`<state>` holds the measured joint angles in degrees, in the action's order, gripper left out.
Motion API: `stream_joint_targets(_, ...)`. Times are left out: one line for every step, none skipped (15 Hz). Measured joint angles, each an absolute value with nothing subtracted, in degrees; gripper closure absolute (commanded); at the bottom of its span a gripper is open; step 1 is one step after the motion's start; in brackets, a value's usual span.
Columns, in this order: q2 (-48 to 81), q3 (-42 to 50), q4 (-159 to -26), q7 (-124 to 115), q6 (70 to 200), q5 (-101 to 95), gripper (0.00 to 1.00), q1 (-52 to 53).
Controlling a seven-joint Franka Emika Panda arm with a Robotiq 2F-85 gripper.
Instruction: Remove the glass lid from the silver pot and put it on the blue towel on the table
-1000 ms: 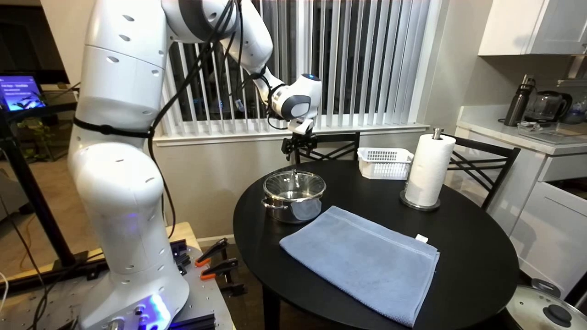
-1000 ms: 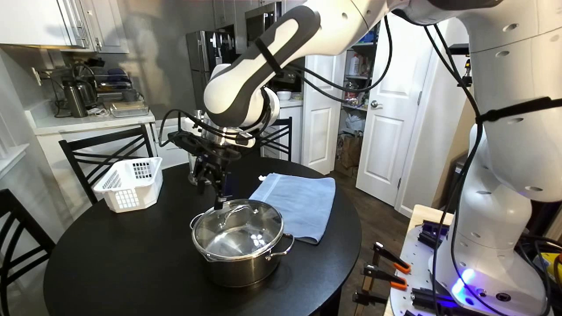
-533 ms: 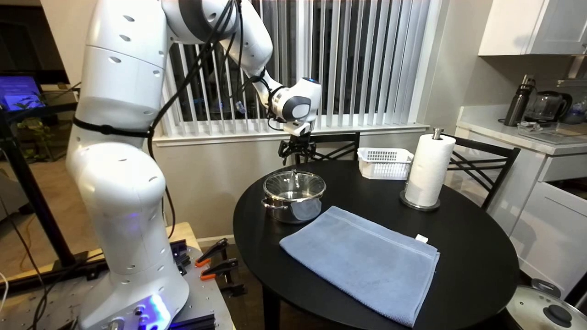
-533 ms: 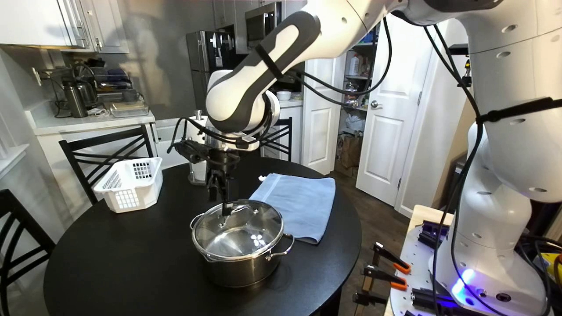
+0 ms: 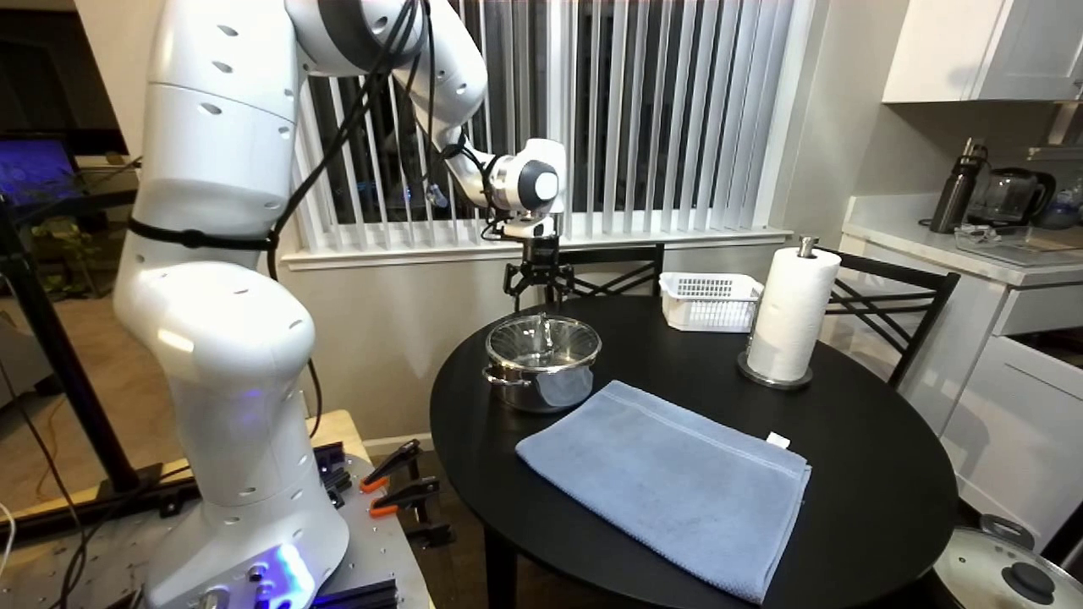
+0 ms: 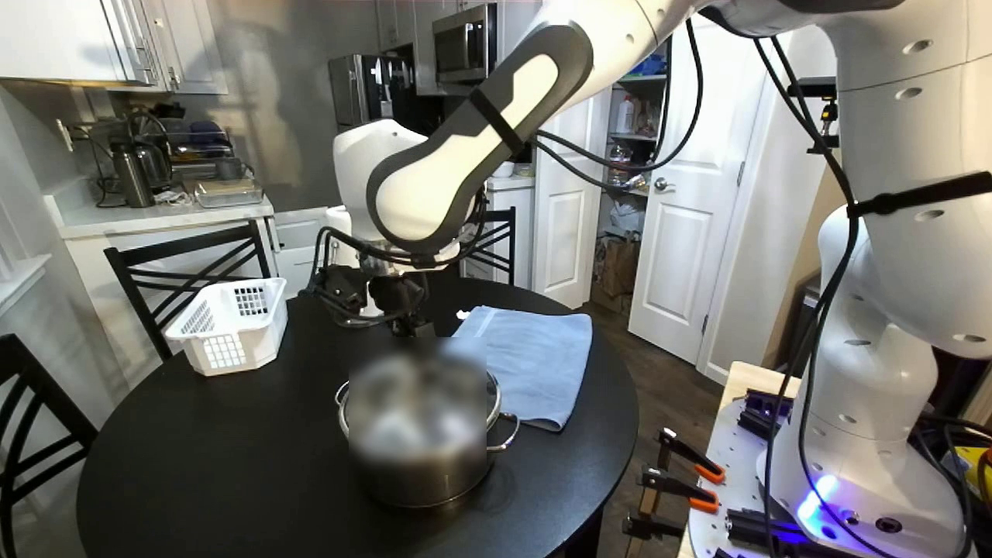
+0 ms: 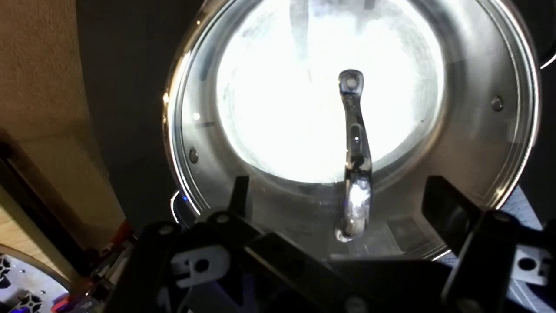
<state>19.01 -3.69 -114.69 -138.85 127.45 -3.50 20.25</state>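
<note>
The glass lid point(image 5: 578, 342), with a metal rim and shiny arched handle point(image 7: 358, 152), lies on the silver pot point(image 5: 554, 391). The pot also shows in an exterior view point(image 6: 426, 477), where a blurred patch hides the lid and fingertips. My gripper point(image 5: 541, 300) points down above the lid, at the pot's window side. In the wrist view the gripper point(image 7: 336, 191) is open, its fingers apart on either side of the handle's near end, with nothing held. Whether they are at handle height is unclear. The blue towel point(image 5: 668, 482) lies flat beside the pot on the black table point(image 5: 871, 474).
A white basket point(image 5: 711, 303) and a paper towel roll point(image 5: 795, 317) stand on the table beyond the towel. Black chairs point(image 6: 194, 267) stand round the table. Another glass lid with a dark knob point(image 5: 990, 562) is low beside the table.
The gripper has turned from tilted to pointing more straight down. It has shifted slightly left in an exterior view, and its fingers now show spread. The lid, pot and towel have not moved.
</note>
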Motion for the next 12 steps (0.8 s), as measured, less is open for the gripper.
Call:
stream_joint_targets(19.01,-3.91,-114.60,-139.54,126.86,-5.36,0.00,20.96)
stream_joint_targets(19.02,-4.16,-114.56,-139.83,126.34,-6.85,0.00,21.57)
stream_joint_targets(19.04,-4.37,-114.56,-139.93,125.95,-8.23,0.00,22.07)
stream_joint_targets(19.07,-4.60,-114.57,-139.96,125.64,-9.51,0.00,22.36)
stream_joint_targets(19.07,-4.67,-114.66,-139.96,125.58,-10.62,0.00,22.53)
stream_joint_targets(19.07,-4.66,-114.83,-139.96,125.58,-11.58,0.00,22.54)
stream_joint_targets(19.04,-4.55,-115.09,-139.96,125.64,-12.23,0.00,22.42)
stream_joint_targets(18.98,-4.42,-115.46,-139.96,125.82,-12.56,0.00,22.16)
stream_joint_targets(18.88,-4.33,-115.97,-139.96,126.17,-12.69,0.00,21.77)
stream_joint_targets(18.76,-4.25,-116.56,-139.96,126.77,-12.71,0.00,21.32)
stream_joint_targets(18.70,-4.23,-117.11,-139.95,127.58,-12.71,0.00,20.80)
stream_joint_targets(18.70,-4.23,-117.61,-139.88,128.61,-12.71,0.00,20.35)
